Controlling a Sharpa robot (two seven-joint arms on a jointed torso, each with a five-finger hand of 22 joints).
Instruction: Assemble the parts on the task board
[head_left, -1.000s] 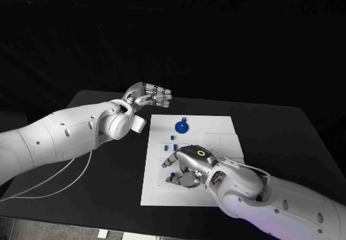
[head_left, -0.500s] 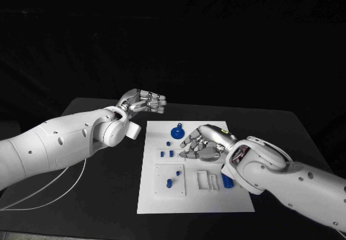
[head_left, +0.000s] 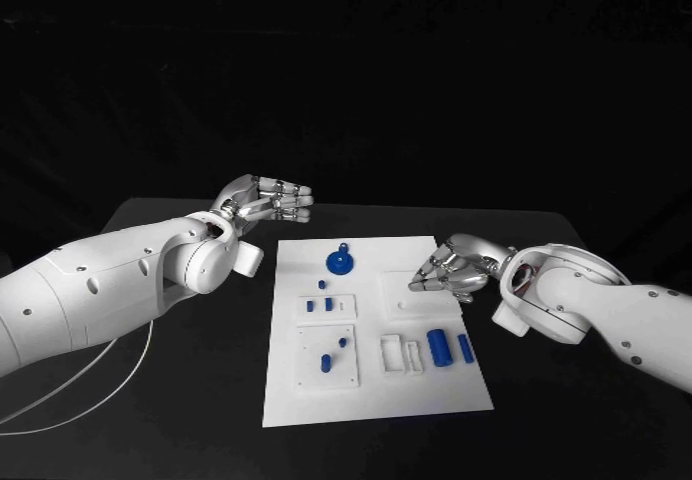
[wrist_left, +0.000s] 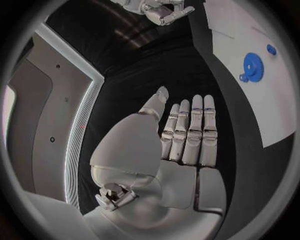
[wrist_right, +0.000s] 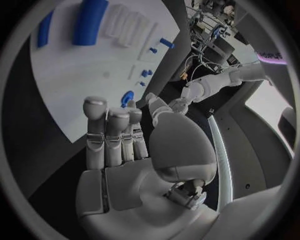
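- Table (head_left: 188, 400): black, matte top, with its far edge running straight across the head view.
- Backdrop (head_left: 433, 90): black, directly behind the table's far edge, unlit.
- Cable (head_left: 101, 385): white, hangs in a curve from the left arm.
- Wall panel (wrist_left: 37, 115): grey, beside the table, bordered by a bright light strip (wrist_left: 78, 135).

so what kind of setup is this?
Looks like a lab test bench: a black table against a dark backdrop, a white task board holding small blue parts, and cluttered equipment with cables in the right wrist view.
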